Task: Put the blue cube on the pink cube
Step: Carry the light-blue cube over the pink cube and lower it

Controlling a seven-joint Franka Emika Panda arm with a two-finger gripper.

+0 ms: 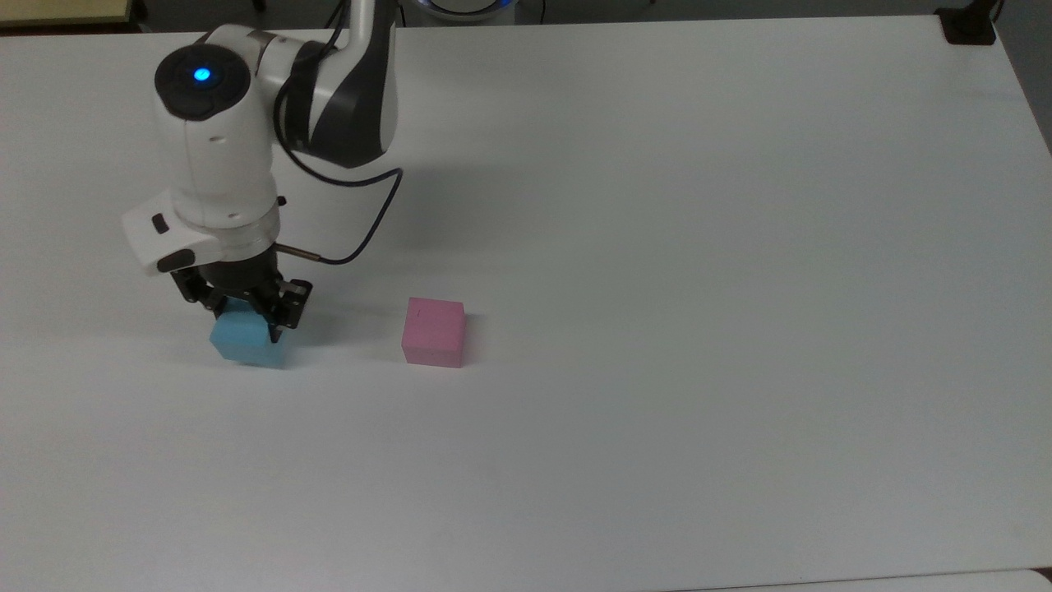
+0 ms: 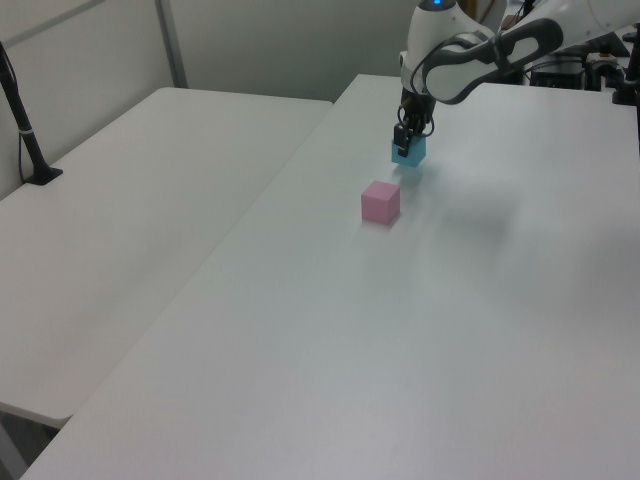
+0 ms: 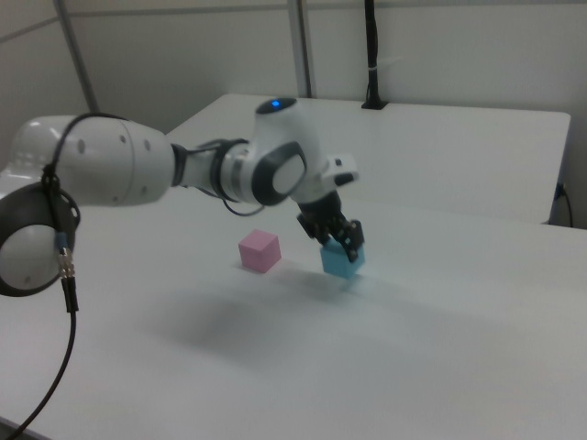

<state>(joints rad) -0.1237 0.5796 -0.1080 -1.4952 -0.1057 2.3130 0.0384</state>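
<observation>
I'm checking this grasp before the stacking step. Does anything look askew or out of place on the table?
Yes: the blue cube looks tilted, turned askew in the gripper, which is closed on its top. In the right view one corner points down at the table. The pink cube sits flat and apart.

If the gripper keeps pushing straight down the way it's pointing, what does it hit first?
The gripper points down with the blue cube between its fingers, so the cube, then the table under it. Whether the cube has left the table is unclear. The pink cube sits aside.
</observation>
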